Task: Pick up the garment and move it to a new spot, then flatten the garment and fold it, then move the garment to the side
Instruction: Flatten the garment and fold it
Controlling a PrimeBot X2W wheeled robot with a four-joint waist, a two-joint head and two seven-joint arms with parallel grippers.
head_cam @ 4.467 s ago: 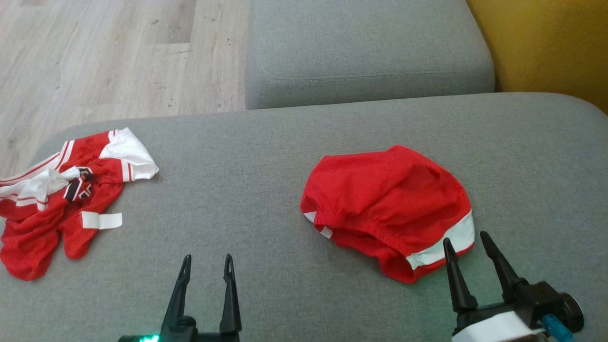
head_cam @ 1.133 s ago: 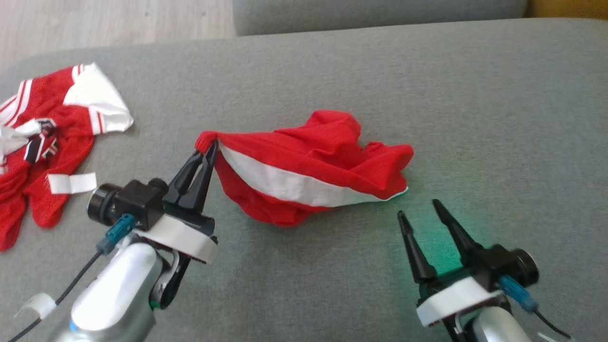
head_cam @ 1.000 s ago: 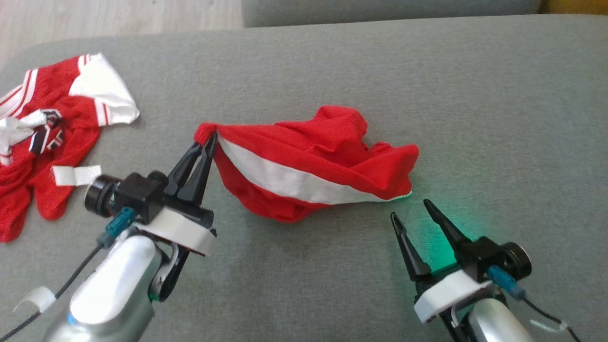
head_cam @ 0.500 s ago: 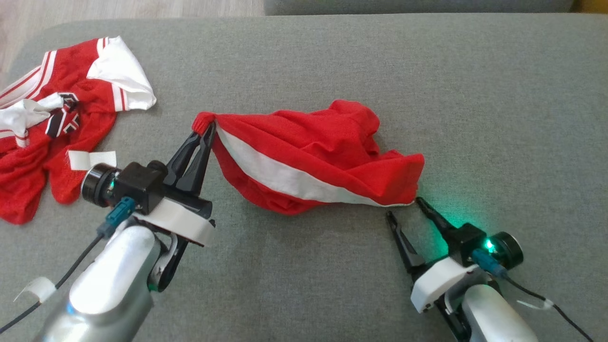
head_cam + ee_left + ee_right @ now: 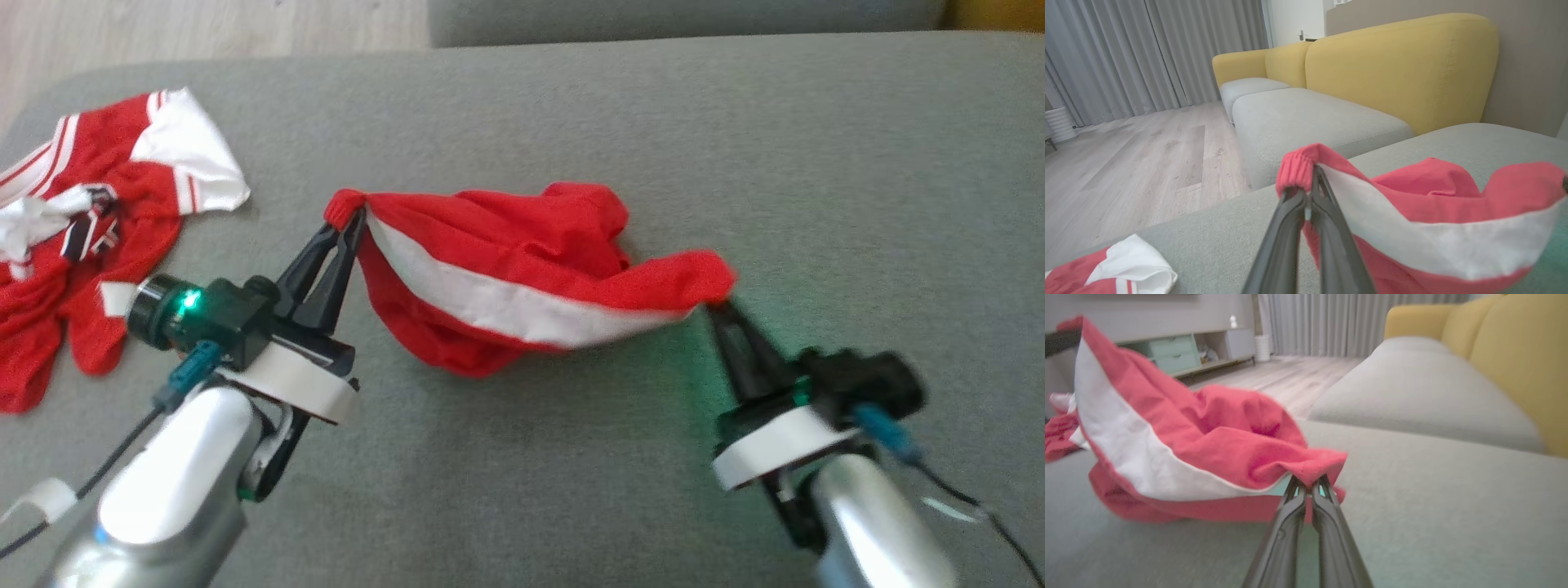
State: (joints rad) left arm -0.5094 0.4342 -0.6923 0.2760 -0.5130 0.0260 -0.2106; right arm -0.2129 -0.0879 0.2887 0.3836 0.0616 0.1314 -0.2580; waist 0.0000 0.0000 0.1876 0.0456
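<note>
The garment (image 5: 522, 269), red shorts with a white side stripe, hangs stretched between my two grippers above the grey sofa cushion (image 5: 735, 147). My left gripper (image 5: 351, 219) is shut on its left end, a bunched red waistband corner (image 5: 1296, 171). At the other end my right gripper (image 5: 717, 304) is shut on the right corner (image 5: 1314, 467). The cloth sags in the middle, and its lowest fold looks to touch the cushion. In the right wrist view the white stripe (image 5: 1126, 453) runs up to the left.
A second red and white garment (image 5: 98, 237) lies crumpled at the cushion's left edge, seen too as a garment corner (image 5: 1126, 273). A further grey seat (image 5: 1306, 118) with yellow backrest (image 5: 1400, 69) stands beyond; wooden floor (image 5: 1135, 155) lies to the left.
My right gripper moved forward to the shorts' right corner and shut on it. The left gripper kept its hold. The head camera shifted a little.
</note>
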